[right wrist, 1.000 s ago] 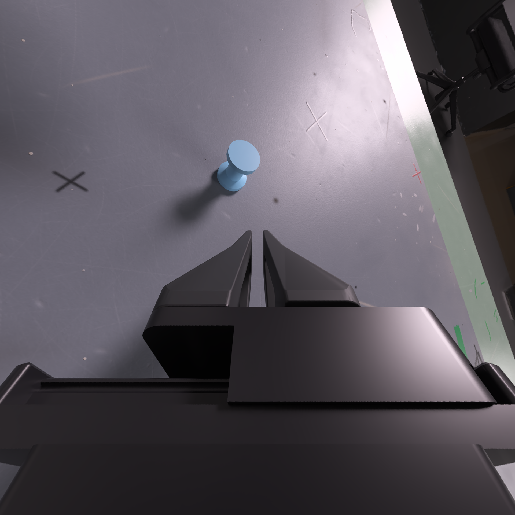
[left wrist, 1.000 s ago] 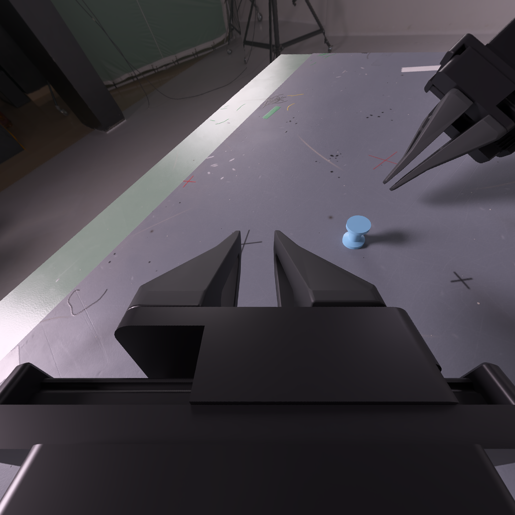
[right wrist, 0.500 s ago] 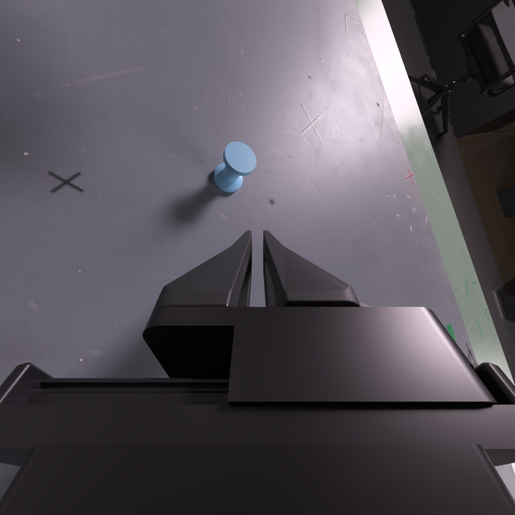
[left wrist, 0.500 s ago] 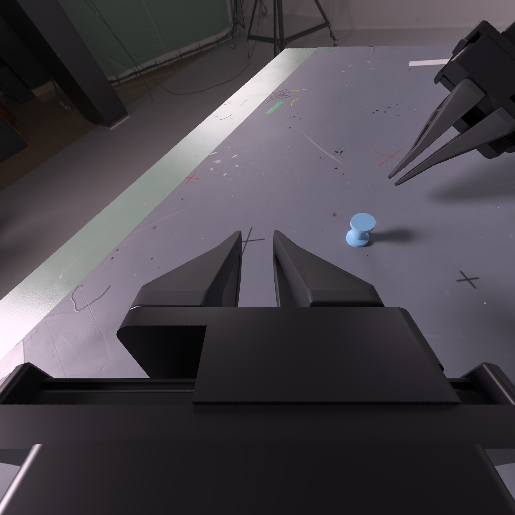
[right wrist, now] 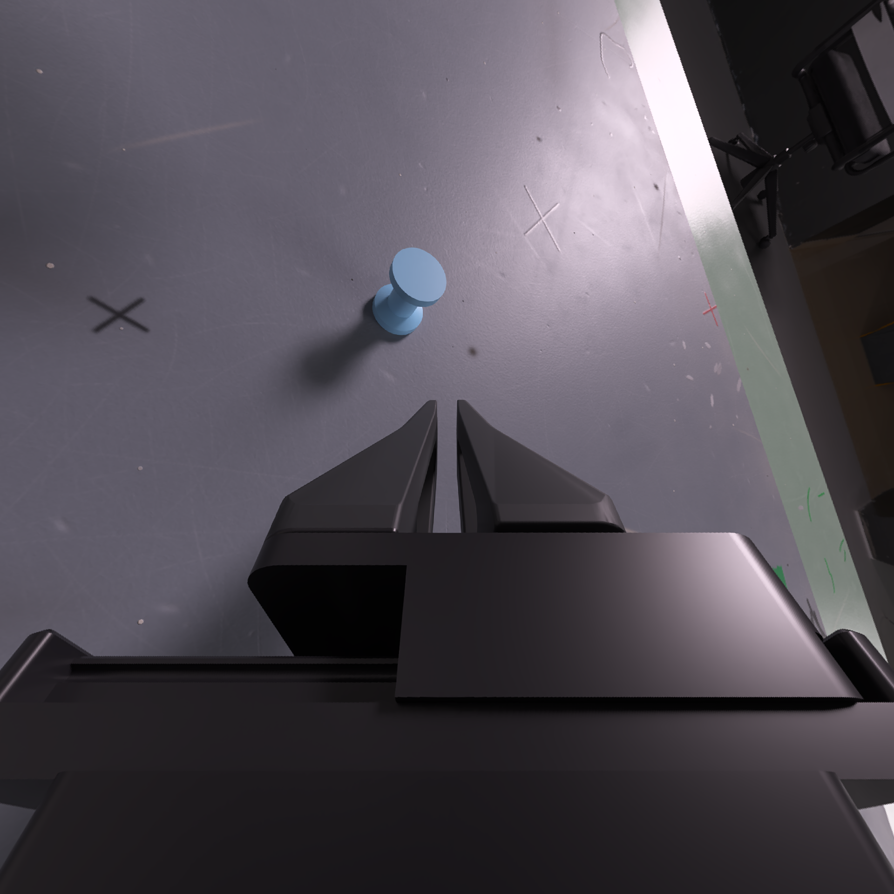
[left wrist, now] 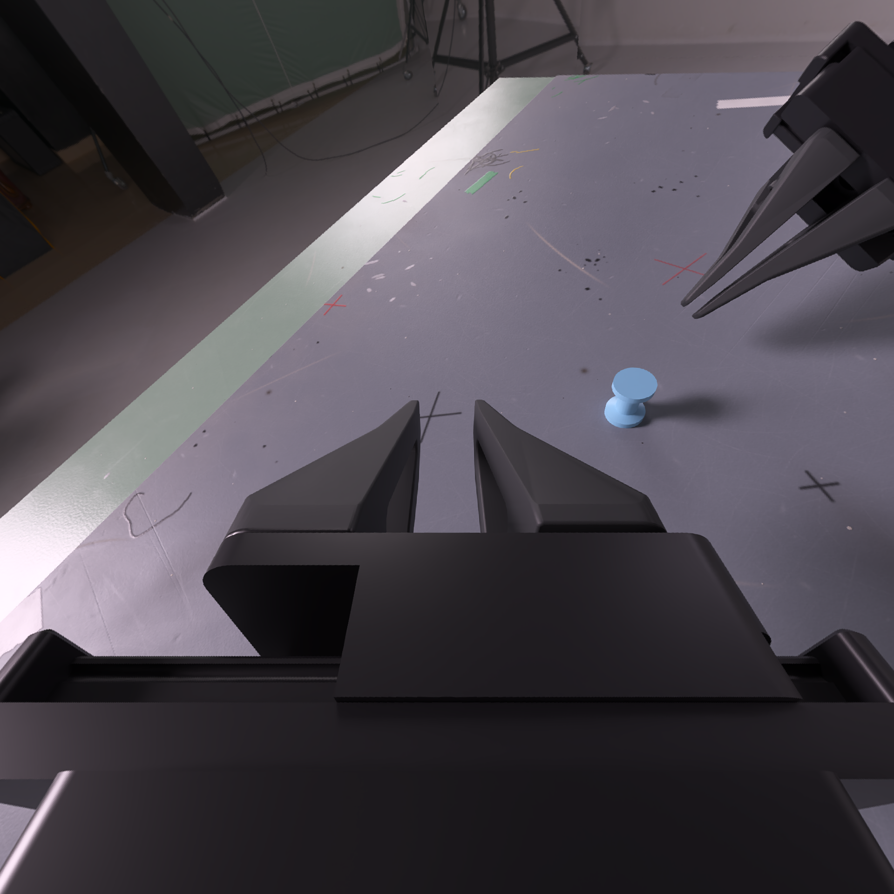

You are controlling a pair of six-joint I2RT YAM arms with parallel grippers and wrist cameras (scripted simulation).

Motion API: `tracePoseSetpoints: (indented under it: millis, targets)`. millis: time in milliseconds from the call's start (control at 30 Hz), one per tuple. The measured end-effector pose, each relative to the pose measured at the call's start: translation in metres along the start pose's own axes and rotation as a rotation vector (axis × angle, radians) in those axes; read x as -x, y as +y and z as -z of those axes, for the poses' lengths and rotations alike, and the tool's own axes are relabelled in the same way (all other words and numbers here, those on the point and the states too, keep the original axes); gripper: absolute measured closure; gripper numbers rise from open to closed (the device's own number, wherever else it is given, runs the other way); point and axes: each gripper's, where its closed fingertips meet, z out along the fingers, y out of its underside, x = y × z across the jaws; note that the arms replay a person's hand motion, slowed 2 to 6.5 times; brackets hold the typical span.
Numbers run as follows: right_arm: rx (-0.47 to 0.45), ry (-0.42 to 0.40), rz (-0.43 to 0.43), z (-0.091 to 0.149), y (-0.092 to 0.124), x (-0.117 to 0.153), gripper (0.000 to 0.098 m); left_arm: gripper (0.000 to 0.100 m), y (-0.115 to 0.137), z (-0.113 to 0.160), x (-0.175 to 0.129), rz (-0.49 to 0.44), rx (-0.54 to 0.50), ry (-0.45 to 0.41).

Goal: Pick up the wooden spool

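Observation:
The spool (left wrist: 629,401) is light blue and stands upright on one flange on the grey table (left wrist: 484,300). My left gripper (left wrist: 446,404) is empty, with a narrow gap between its fingers, and the spool is ahead and to its right. My right gripper (right wrist: 447,404) is empty with its fingers almost together. It hovers above the table, with the spool (right wrist: 409,295) just ahead and slightly left of its tips. The right gripper also shows in the left wrist view (left wrist: 689,309), beyond the spool at the upper right, pointing down toward the table.
The table carries pen crosses, scratches and a small green tape strip (left wrist: 481,183). A pale green band (left wrist: 242,348) runs along its edge, with the floor and a tripod (left wrist: 488,38) beyond. The same edge (right wrist: 745,314) runs down the right of the right wrist view.
Both wrist views have shifted slightly. In the left wrist view the right gripper has drifted a little to the right. The spool has stayed where it stands.

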Motion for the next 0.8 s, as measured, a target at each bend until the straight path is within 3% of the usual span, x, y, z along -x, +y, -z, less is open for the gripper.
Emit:
tracePoseSetpoints:
  millis: [800]
  targets:
    - [0.003,-0.006,0.020,0.0002,0.0006,0.0015,0.0911,0.081,0.0029,-0.0009,0.0036,0.005,0.010,-0.019]
